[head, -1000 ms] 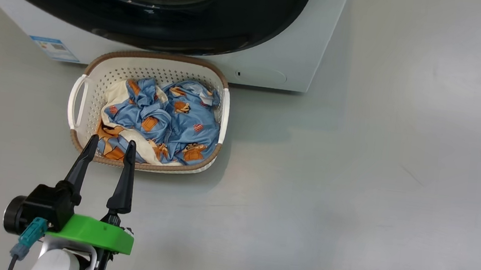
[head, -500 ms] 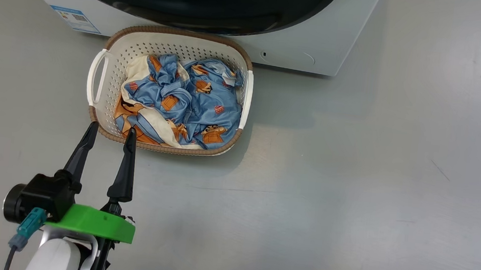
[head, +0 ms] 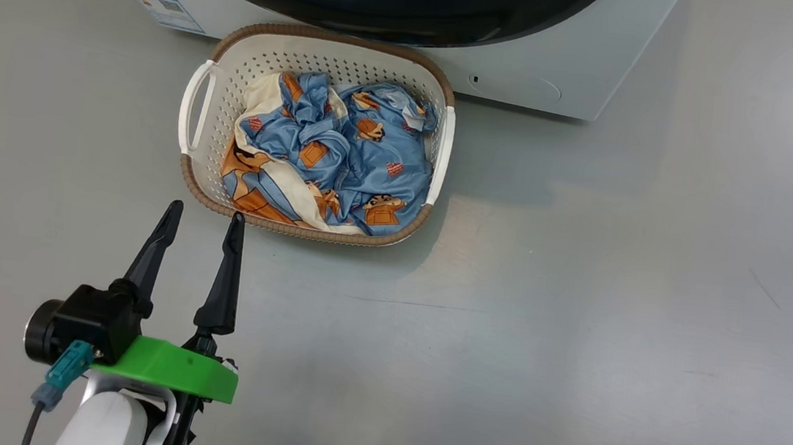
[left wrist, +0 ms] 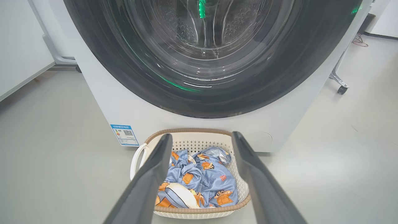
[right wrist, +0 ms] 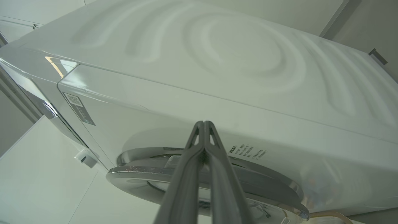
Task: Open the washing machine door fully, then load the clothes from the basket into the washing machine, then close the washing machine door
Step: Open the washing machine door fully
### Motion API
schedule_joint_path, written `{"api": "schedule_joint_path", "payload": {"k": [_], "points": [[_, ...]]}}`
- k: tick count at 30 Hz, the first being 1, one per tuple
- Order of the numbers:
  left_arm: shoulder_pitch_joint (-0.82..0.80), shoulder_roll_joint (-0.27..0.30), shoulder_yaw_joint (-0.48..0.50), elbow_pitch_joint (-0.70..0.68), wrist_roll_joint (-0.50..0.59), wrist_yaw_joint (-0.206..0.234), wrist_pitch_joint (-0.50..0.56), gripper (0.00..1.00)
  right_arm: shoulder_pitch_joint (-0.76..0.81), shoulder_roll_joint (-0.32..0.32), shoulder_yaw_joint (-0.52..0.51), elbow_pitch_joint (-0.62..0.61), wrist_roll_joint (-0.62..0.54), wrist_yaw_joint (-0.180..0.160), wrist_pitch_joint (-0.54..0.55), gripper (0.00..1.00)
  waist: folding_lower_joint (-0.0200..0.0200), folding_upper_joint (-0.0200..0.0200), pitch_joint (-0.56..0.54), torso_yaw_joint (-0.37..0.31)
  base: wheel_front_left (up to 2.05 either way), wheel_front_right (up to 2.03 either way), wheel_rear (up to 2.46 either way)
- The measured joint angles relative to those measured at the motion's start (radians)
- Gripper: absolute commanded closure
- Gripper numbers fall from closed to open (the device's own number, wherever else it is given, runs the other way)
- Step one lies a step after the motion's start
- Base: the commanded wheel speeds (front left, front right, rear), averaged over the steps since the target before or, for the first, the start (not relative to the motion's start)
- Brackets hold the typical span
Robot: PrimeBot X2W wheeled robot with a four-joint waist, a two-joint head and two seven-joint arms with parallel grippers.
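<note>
1. Left gripper point(head: 207, 211) open, empty, over the floor just short of basket point(head: 277, 62).
2. Right gripper point(right wrist: 203, 124) closed, empty, pointing at washer point(right wrist: 248, 77).
3. Clothes point(head: 344, 158) piled in basket, which sits on the floor right before the washer.
4. Door point(head: 390, 1) looks shut.

right gripper point(right wrist: 203, 124) has both fingers squeezed flat together, nothing between them, tips pointing at the white front of the washing machine point(right wrist: 248, 62). the washing machine door point(right wrist: 140, 174) sticks out of that front as a shiny rim, seen edge-on. a small grey sticker point(right wrist: 79, 109) sits near the machine's front corner.
</note>
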State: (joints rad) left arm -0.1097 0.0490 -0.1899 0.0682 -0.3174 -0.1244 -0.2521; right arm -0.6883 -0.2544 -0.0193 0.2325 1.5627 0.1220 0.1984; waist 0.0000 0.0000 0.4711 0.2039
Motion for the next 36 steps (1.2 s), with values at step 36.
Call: {"api": "schedule_joint_path", "payload": {"k": [36], "points": [[-0.019,-0.016,-0.009,0.001,-0.073,0.0,0.0,0.0,-0.162,-0.04,0.08,0.034,-0.025,0.0,0.069,1.0,0.0,0.0,0.085,0.187,0.0,0.0,0.0]]}}
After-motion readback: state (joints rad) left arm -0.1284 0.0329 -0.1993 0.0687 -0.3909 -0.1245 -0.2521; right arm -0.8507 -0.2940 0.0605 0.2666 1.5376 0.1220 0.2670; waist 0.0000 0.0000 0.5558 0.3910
